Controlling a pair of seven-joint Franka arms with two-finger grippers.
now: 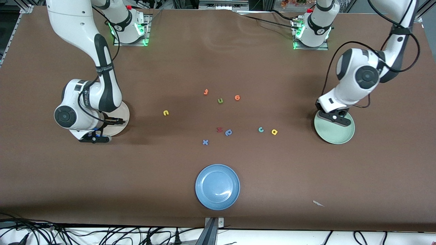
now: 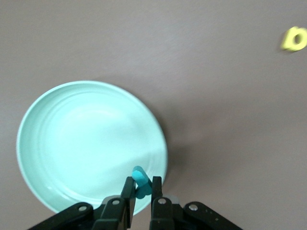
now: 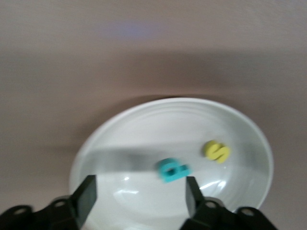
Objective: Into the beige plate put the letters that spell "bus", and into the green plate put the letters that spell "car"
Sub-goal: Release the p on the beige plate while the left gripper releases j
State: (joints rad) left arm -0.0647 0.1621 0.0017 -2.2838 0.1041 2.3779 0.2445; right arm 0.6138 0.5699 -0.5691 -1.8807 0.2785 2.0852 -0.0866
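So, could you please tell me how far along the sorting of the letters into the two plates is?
Done: the teal b and yellow s lie in the beige plate, under the open right pincer. In hand: the left pincer, over the green plate, is shut on a small teal letter, probably the r. Left: the yellow u, teal c and yellow a lie on the table.
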